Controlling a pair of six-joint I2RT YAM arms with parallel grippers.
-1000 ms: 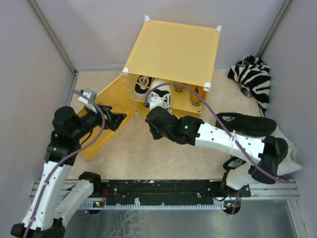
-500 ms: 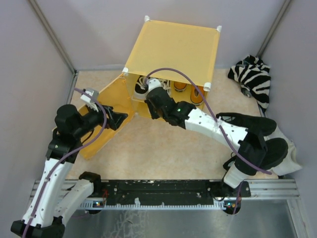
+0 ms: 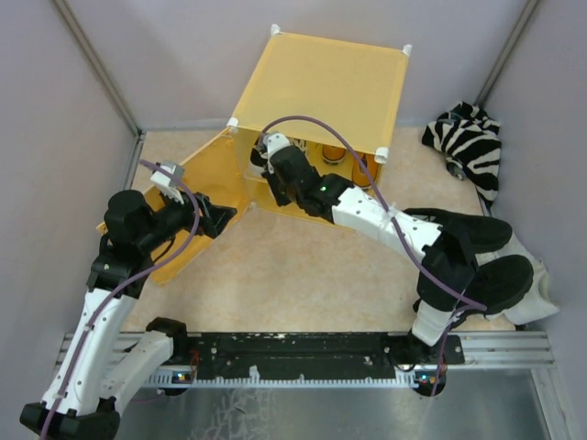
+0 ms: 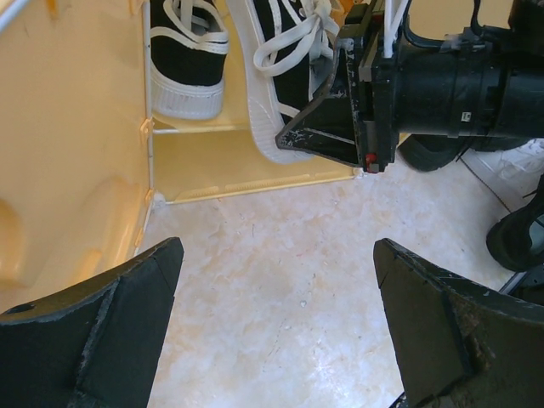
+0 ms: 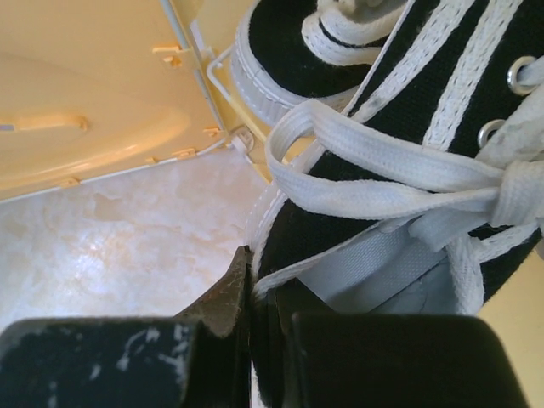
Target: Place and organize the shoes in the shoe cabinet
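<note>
Right hand is clamped on the heel collar of one black-and-white shoe and is holding it in the mouth of the shoe cabinet, on the upper level. Its mate is already inside, just beyond and to the left of that hand. The orange pair sits in the same opening on the hand's other side. Left hand has its fingers wide apart and holds nothing. It's well above the desk, with the open door just off its left finger. I can't tell if it's touching.

Risks:
- The held shoe is rolled onto its side, sole edge towards the mate. Let go like this and it probably lands on its side or leans on the mate.
- The sole is right at the cabinet's front lip. If it catches while being pushed in, the whole cabinet slides instead of the shoe.
- A loose lace loop is hanging by the fingers and could drag out on retreat.
- Nothing is gripping the door, so it could swing into the right arm.

Compared with a second ago:
- The right hand and shoe were out in front over the desk and are now pushed into the opening.
- The cabinet looks nudged slightly away.
- The left hand has barely moved.
</note>
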